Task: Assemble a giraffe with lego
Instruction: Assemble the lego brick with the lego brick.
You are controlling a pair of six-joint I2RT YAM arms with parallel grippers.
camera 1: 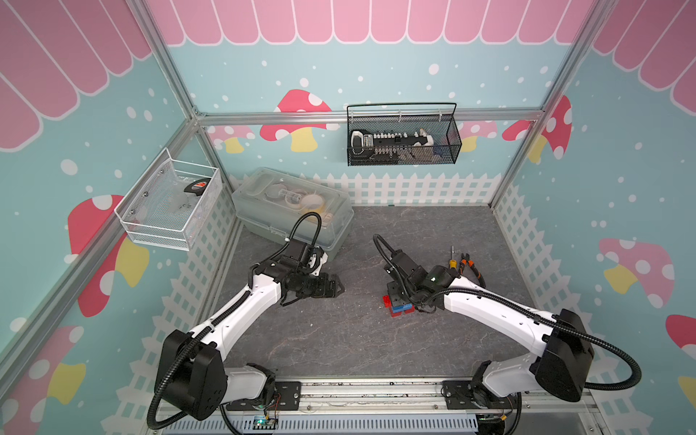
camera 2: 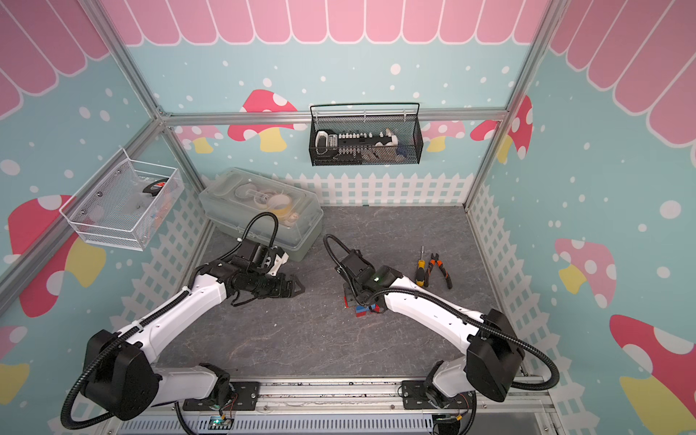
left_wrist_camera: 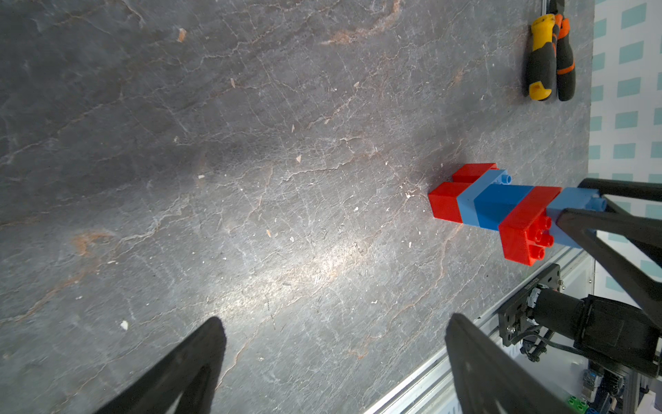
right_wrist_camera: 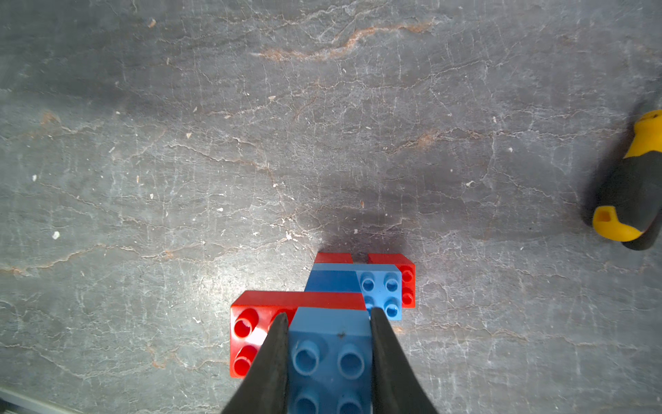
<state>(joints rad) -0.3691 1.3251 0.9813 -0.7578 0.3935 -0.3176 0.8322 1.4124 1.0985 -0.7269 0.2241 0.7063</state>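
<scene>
The giraffe stands upright on the grey table, right of the middle. The left wrist view shows all of the giraffe: two red legs, a blue body and neck, a long red head brick and a light-blue top brick. My right gripper comes down from above and is shut on that light-blue top brick, one finger on each side. My left gripper hovers open and empty to the giraffe's left, well apart from it. No loose lego lies in view.
A yellow-handled screwdriver and orange-handled pliers lie behind and to the right of the giraffe. A clear plastic box stands at the back left. A black wire basket and a white mesh basket hang on the walls.
</scene>
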